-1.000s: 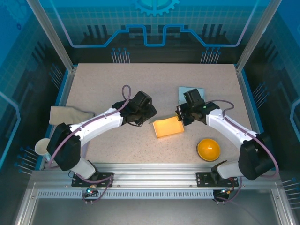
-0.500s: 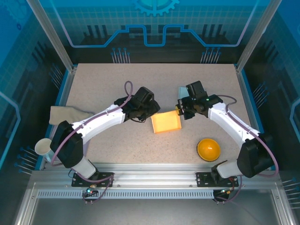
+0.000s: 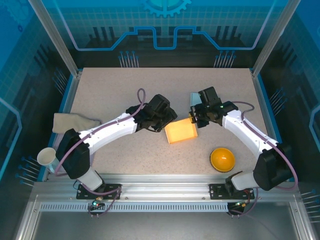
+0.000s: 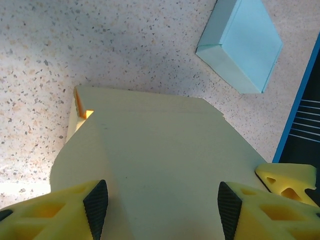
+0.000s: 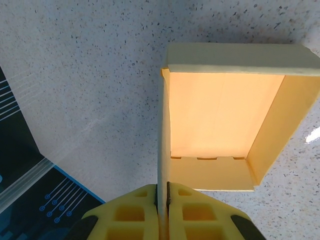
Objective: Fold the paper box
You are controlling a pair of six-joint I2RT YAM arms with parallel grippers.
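The paper box is a yellow-orange open tray at the table's middle, tipped so its glowing inside faces up. My right gripper is shut on the box's thin side wall, which runs straight out from between the pads, with the open cavity to its right. My left gripper is at the box's left edge and stands open. In the left wrist view a broad pale panel of the box lies under and between the black fingertips, and it is wider than the gap between them.
A light blue flat box lies just behind the paper box, partly under the right arm. An orange bowl sits front right. A beige cloth and a white cup are at the left edge.
The left gripper has moved right, up against the box's left side. The right gripper lifted and turned the box slightly, and the box now sits a little farther back.
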